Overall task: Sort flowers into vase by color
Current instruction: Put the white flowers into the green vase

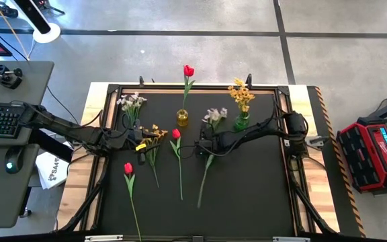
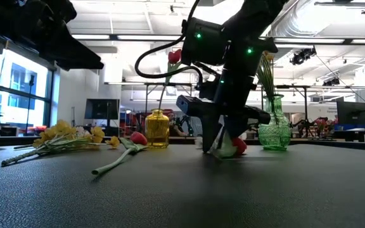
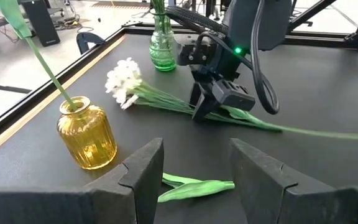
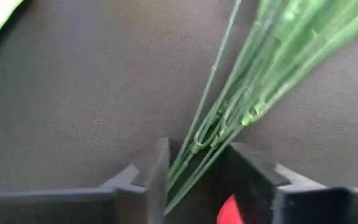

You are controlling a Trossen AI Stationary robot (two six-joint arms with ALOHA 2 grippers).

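The right arm reached in from the table's right edge toward the middle, its wrist tipped down so the right gripper [image 1: 205,142] pressed to the black mat [image 1: 261,195]. Its fingers [image 4: 157,171] stood narrow, with the thin green stems of the white spray [image 1: 214,117] running between them; whether they had fully pinched the stems I could not tell. That spray lay flat on the mat, its blossoms just beside the green vase [image 1: 241,122] and its long stem trailing toward the front edge.

The left arm stretched in from the left side. The left gripper [image 1: 142,142] hung well above the mat with its fingers [image 3: 143,171] spread wide, holding nothing. It was high above a yellow spray [image 1: 154,132] lying on the mat, and a green leaf [image 3: 194,187] lay on the mat between the fingers.

Two vases stood along the back of the mat. The yellow vase [image 1: 182,118] held one upright red tulip [image 1: 188,71]. The green vase held yellow sprays [image 1: 241,93]. Another white spray lay flat at the left.

Two more red tulips lay flat: one [image 1: 176,134] between the two grippers, another [image 1: 127,168] nearer the front left.
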